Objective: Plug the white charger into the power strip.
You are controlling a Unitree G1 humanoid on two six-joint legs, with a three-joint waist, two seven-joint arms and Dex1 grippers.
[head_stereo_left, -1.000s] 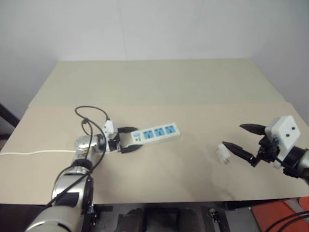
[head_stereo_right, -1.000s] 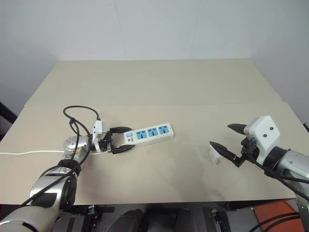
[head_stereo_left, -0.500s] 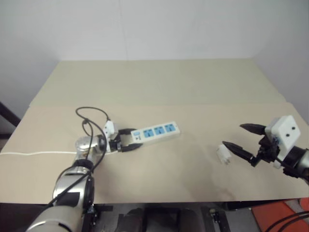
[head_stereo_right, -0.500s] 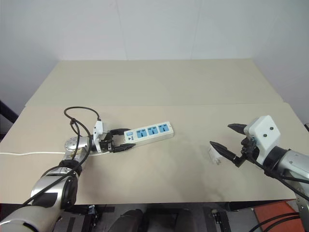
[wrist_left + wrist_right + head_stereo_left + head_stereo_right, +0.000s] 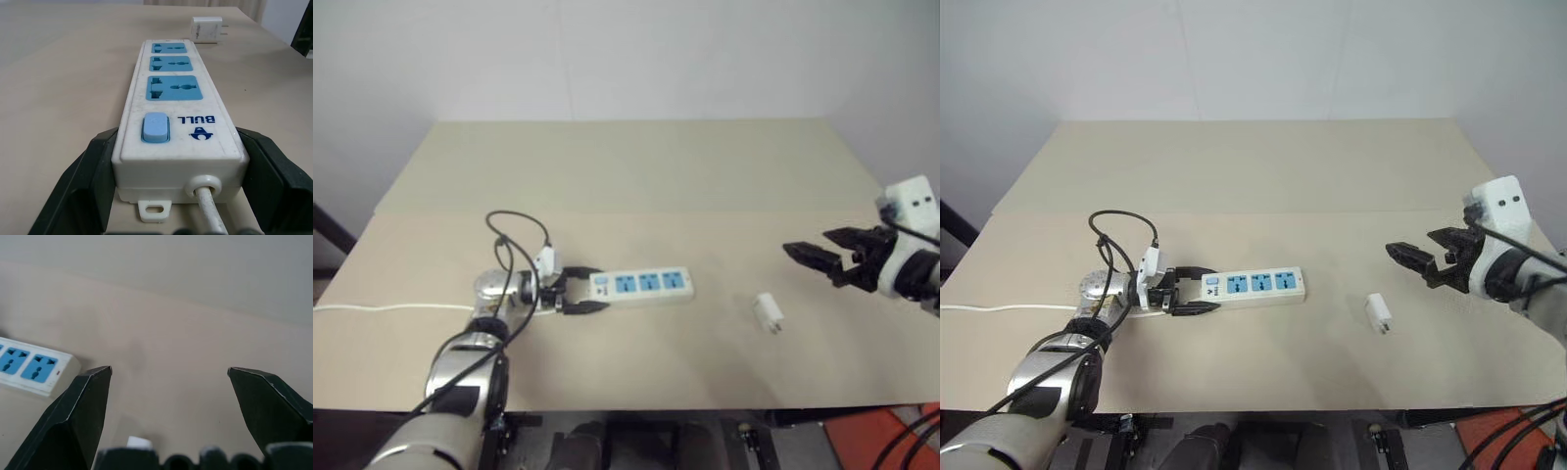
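- Since a second ago the right gripper [image 5: 1422, 263] has lifted up and away from the white charger [image 5: 1378, 313], which it had been hovering well above; the charger now lies alone on the table [image 5: 1253, 176], on its side, clear of both fingers.
- The left gripper [image 5: 1197, 292] has closed in from its wider spread and now grips the switch end of the power strip [image 5: 1253, 286], one black finger on each long side.
- The strip has swung round; it now lies nearly level across the table and sits nearer the charger.
- Beyond the charger from the strip, the right gripper hangs above the table, jaws wide apart and empty.
- The strip's cord [image 5: 999, 307] runs off behind the left gripper.
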